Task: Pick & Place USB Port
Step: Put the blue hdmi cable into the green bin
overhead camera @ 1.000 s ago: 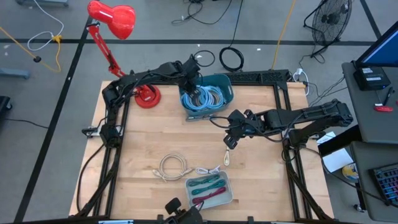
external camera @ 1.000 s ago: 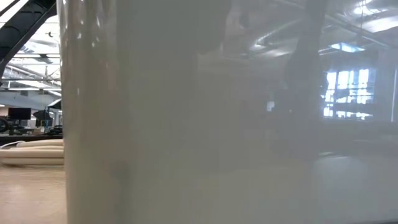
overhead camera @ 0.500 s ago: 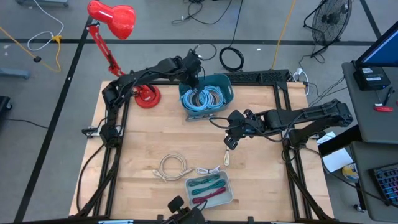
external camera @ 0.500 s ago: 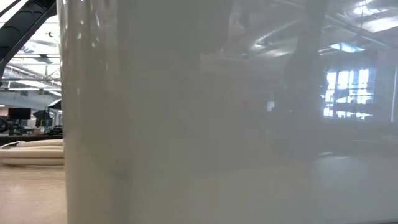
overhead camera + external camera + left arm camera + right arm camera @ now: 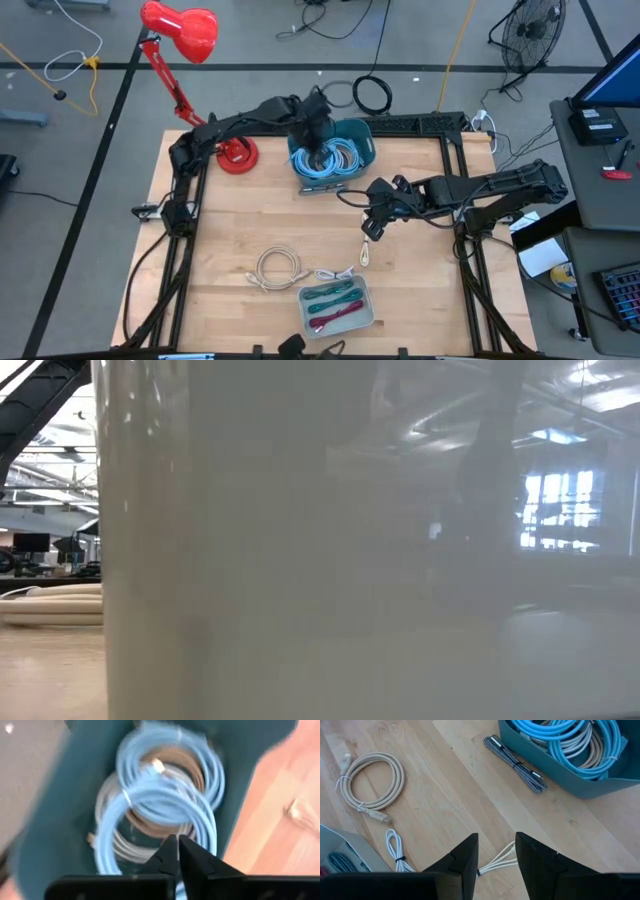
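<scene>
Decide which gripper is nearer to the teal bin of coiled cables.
Left. The left gripper hangs directly over the teal bin, fingers shut; the right gripper sits open over bare table, apart from it.

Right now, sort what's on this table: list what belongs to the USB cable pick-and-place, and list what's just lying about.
Job:
teal bin of coiled cables
left gripper, shut, over the bin
right gripper, open, above a white cable
beige coiled cable
braided cable
grey tray

Lying about:
red desk lamp
</scene>
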You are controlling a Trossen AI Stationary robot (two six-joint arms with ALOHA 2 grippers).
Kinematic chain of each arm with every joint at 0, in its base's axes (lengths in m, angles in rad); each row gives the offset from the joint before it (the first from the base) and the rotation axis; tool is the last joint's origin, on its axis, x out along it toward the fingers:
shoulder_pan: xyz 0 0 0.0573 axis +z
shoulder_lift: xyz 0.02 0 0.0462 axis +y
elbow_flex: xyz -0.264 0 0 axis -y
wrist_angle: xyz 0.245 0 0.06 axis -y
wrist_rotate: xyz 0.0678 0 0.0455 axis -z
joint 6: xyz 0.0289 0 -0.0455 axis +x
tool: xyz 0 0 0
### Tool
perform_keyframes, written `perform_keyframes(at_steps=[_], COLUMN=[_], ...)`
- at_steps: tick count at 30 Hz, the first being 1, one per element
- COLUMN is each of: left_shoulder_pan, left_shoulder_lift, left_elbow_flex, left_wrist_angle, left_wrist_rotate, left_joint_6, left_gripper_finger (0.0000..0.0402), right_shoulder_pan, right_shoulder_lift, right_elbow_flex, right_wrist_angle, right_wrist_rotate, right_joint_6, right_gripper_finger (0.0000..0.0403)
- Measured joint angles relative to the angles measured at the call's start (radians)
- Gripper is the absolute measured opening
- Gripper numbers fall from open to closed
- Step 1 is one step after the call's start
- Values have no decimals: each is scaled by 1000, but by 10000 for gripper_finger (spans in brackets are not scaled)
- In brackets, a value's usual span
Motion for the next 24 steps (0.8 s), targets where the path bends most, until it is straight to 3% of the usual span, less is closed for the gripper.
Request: perform_keyframes(at_steps=[10, 24], left_shoulder_pan=[-27, -39], left_shoulder_lift=[110, 158], left_elbow_flex=[-1, -1], left_wrist_angle=[-44, 82], left_wrist_rotate=[-54, -1], left_joint_6=[20, -3], left_gripper_finger=[2, 1], right_shoulder_pan=[0, 0], right_shoulder_lift=[0, 0], right_elbow_flex=[0, 0], right_wrist_angle=[1, 1], right_wrist_rotate=[0, -1], right_joint_6=[1, 3], right_gripper_finger=[121, 121])
